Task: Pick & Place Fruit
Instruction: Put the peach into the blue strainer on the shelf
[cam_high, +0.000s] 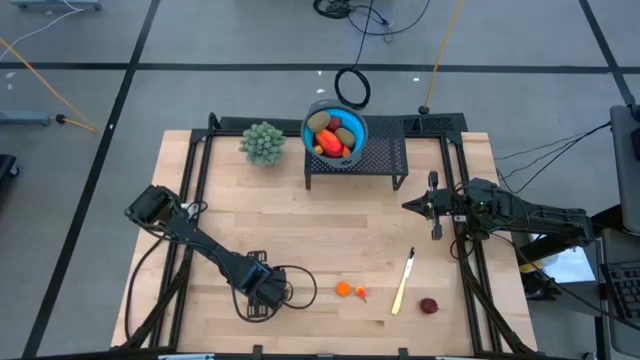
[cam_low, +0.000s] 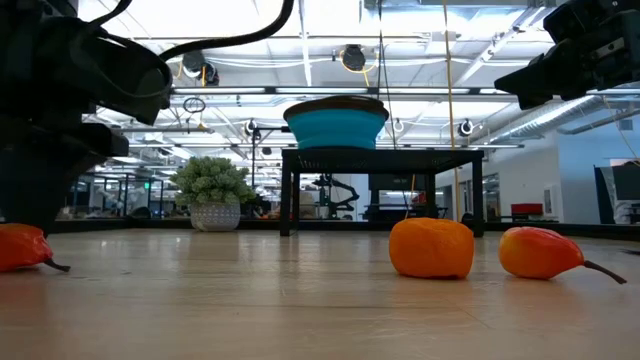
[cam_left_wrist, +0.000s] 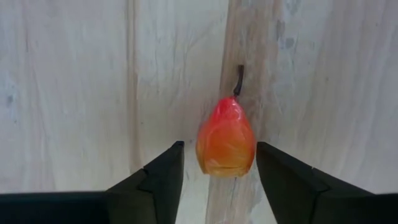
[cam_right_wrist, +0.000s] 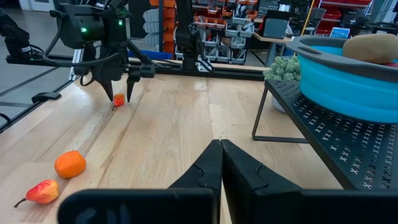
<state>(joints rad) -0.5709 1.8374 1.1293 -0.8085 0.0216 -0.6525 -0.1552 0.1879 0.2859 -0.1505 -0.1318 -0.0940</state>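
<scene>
The left hand (cam_left_wrist: 217, 171) is down low over the table (cam_high: 300, 230), near its front edge, fingers (cam_left_wrist: 158, 177) half open. Between them sits a small red-orange pear-shaped fruit (cam_left_wrist: 226, 138), stem pointing away from the wrist; it lies on the wood closer to one finger than the other, and from here I can't quite tell whether either finger touches it. The right wrist view shows the same hand (cam_right_wrist: 118, 87) standing almost straight down over that little fruit (cam_right_wrist: 118, 99).

Off to the side of that hand, toward the right arm, two more orange pieces lie just beside each other: a round orange one (cam_high: 343, 290) and a small pear-like one (cam_high: 360, 294). Past them lies a pale yellow stick-like thing (cam_high: 403, 283), and beyond its end a dark red round fruit (cam_high: 429, 306).

The right hand (cam_high: 436, 206) hangs above the table's right side, well apart from all of this, its fingers pressed together with nothing in them.

At the far edge a black mesh stand (cam_high: 380, 158) carries a blue bowl (cam_high: 322, 112) heaped with fruit: red-orange, orange and olive-green pieces (cam_high: 338, 135). Just beside the stand, on the left arm's side, stands a bushy pale-green plant ball (cam_high: 263, 142)
</scene>
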